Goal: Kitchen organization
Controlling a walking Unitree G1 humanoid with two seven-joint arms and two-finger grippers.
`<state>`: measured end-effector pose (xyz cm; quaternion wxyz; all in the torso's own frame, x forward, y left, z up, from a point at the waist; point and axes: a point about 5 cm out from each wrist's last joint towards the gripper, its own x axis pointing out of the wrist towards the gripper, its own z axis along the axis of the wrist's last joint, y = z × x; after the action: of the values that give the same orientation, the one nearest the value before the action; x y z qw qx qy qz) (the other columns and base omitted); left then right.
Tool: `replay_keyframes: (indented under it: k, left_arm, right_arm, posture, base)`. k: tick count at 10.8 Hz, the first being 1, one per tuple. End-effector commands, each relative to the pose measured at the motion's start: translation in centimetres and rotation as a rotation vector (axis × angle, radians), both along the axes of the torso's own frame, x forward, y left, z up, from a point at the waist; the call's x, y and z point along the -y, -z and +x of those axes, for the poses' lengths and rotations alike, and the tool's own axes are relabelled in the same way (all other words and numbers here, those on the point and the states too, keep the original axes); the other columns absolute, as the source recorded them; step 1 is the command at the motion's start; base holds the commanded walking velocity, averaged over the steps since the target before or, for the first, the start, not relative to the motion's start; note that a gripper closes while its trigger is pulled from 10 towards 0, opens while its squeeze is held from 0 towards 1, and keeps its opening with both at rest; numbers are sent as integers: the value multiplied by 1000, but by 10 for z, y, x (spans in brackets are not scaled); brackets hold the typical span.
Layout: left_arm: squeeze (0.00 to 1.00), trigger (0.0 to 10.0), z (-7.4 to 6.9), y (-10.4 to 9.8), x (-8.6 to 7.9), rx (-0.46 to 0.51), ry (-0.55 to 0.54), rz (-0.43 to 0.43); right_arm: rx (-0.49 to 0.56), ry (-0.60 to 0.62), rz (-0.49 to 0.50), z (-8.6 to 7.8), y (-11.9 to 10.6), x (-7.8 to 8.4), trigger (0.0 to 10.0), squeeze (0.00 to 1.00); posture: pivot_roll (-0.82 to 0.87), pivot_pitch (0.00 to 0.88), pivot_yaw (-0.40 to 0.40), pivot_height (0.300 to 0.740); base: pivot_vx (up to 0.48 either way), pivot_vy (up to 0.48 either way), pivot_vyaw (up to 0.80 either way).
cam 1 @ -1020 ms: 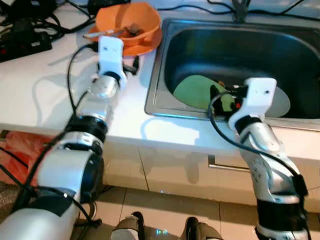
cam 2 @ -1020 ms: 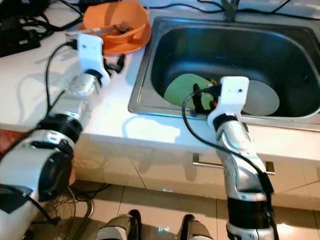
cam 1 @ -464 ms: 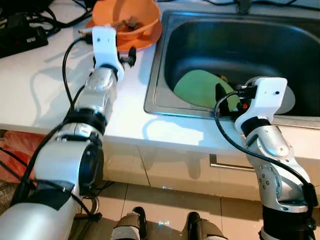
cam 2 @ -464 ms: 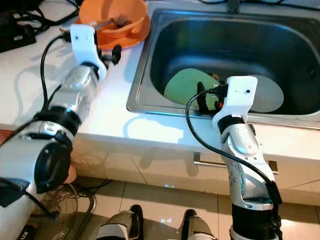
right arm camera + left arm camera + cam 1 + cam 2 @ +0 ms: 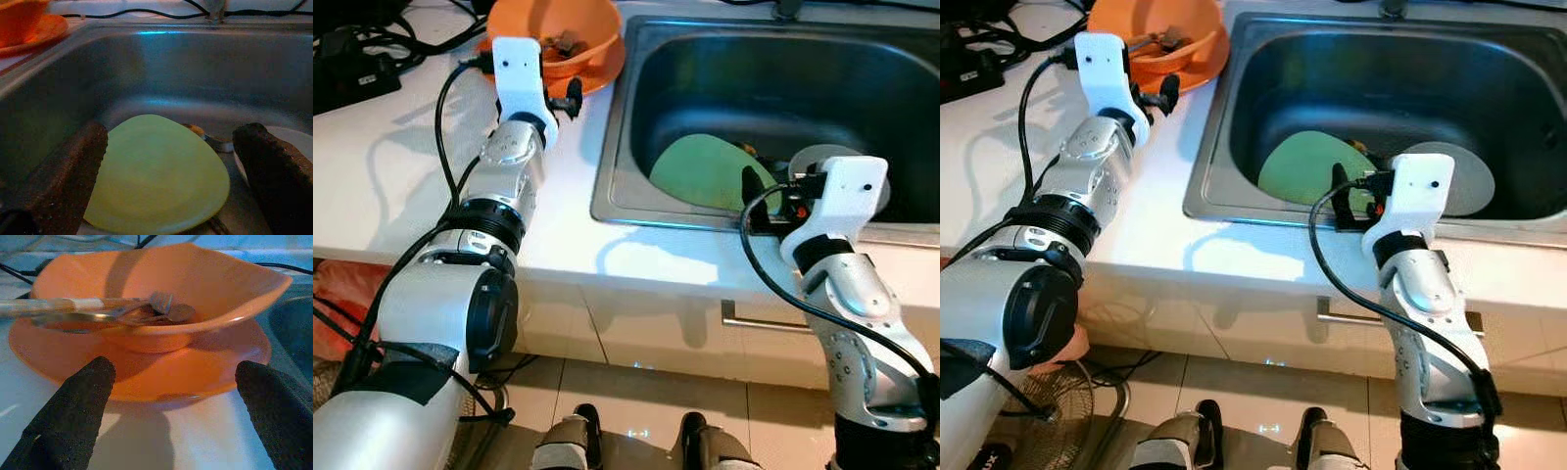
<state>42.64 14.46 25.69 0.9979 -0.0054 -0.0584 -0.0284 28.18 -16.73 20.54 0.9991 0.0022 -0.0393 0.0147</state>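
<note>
An orange bowl (image 5: 161, 289) with a fork (image 5: 159, 301) and other cutlery in it stands on an orange plate (image 5: 230, 362) on the white counter, left of the sink (image 5: 636, 117). My left gripper (image 5: 171, 416) is open, low over the counter, just short of the plate's rim, with nothing between its fingers. In the sink lie a green plate (image 5: 156, 171) and a pale plate (image 5: 1454, 176) to its right, with something small between them. My right gripper (image 5: 166, 176) is open above the sink's near rim, pointing at the green plate.
Black cables and a power strip (image 5: 352, 78) lie on the counter at the far left. The faucet base (image 5: 790, 10) stands behind the sink. Below the counter edge are a cabinet handle (image 5: 764, 321) and tiled floor, with a red bag (image 5: 337, 304) at the lower left.
My left gripper has moved forward, closer to the orange plate and bowl. The right gripper stays at the sink's near rim. The view has shifted a little.
</note>
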Motion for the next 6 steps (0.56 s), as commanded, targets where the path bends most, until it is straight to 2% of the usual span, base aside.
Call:
replay_keyframes:
  k: [1, 3, 6]
  left_arm:
    - [0, 10000, 1, -7, -2, 12, -15, 5]
    - [0, 10000, 2, -15, -6, 23, -33, -6]
    - [0, 10000, 2, -16, -16, 14, -69, -2]
  right_arm:
    - [-179, 57, 14, -3, 33, 11, 10000, 0]
    - [-189, 55, 7, -8, 35, 14, 10000, 0]
    - [-213, 55, 1, -15, 40, 15, 10000, 0]
  posture:
    - [-130, 269, 97, 740]
    - [-136, 271, 92, 740]
    - [-153, 279, 90, 740]
  base:
    - [0, 0, 0]
    - [0, 0, 0]
    - [0, 0, 0]
